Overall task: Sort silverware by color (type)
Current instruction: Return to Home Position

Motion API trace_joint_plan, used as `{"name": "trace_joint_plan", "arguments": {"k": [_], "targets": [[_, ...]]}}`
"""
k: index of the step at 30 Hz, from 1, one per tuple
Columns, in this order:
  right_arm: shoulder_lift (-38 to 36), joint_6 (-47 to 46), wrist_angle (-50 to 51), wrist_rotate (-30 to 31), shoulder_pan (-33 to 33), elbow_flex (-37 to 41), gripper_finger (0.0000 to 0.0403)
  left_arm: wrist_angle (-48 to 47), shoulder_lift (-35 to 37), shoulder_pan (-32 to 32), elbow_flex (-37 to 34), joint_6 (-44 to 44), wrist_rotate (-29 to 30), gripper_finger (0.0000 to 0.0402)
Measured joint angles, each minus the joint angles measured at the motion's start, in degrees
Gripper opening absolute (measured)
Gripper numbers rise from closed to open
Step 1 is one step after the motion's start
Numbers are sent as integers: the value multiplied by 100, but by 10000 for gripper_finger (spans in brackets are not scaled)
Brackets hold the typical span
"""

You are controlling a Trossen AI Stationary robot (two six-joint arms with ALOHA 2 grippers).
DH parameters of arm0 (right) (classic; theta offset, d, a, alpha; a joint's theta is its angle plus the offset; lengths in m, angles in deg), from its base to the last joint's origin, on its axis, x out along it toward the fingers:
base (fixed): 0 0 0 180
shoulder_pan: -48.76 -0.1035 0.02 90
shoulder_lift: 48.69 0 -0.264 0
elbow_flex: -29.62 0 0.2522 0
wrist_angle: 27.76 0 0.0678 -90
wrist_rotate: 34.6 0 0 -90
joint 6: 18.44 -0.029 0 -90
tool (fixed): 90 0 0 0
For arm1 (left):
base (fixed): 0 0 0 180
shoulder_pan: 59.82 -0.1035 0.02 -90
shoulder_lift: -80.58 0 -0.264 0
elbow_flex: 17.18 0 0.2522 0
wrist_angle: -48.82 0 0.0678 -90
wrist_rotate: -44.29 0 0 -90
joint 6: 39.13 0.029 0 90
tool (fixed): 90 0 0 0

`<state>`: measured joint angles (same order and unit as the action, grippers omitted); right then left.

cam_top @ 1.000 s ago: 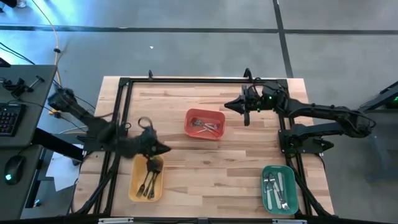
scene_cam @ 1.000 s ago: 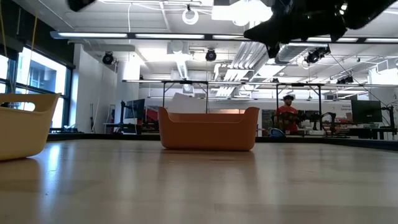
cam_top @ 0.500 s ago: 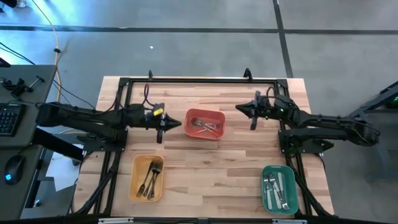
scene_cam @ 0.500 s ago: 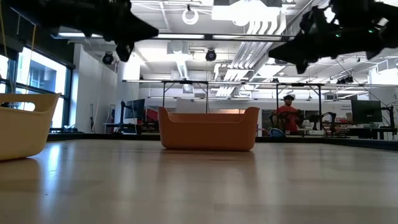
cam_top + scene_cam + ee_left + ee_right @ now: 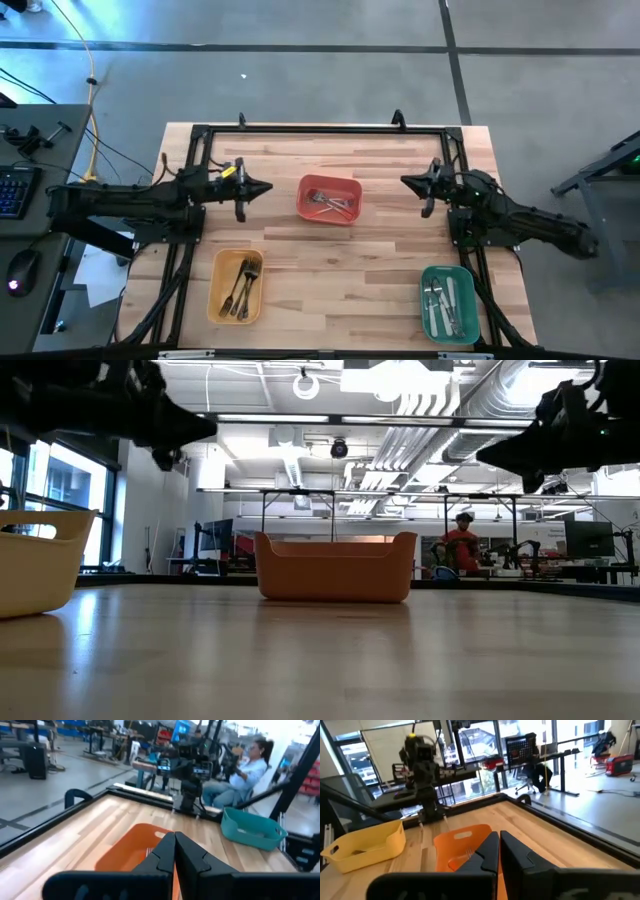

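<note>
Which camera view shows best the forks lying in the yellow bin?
The high view: it looks straight down into the yellow bin, so the dark forks show plainly. The low view and the right wrist view show little but the bin's wall; the left wrist view does not show it.

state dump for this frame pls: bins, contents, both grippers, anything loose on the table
red-orange bin: table centre; silverware inside
yellow bin: near-left corner; dark forks inside
green bin: near-right corner; pale utensils inside
left gripper: shut, empty, above the table left of the red-orange bin
right gripper: shut, empty, right of the red-orange bin
table: no loose silverware seen in the high view
</note>
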<state>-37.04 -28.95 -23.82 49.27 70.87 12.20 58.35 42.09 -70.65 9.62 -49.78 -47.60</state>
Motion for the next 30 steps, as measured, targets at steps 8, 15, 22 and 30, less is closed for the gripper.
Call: {"name": "trace_joint_plan", "arguments": {"k": [8, 15, 22, 30], "targets": [[-1149, -143, 1196, 365, -2, 9, 0, 34, 1398, -166, -1028, -276, 0, 0], [-1161, -459, 1194, 414, -2, 9, 0, -1237, 2639, -156, -1229, -539, 128, 0], [-1161, -614, 1287, 461, -2, 10, 0, -2226, 3823, -155, -1195, -548, 441, 0], [-1107, -388, 858, 619, -2, 308, 0, -2328, 3780, -307, -1196, -615, 440, 0]]}}
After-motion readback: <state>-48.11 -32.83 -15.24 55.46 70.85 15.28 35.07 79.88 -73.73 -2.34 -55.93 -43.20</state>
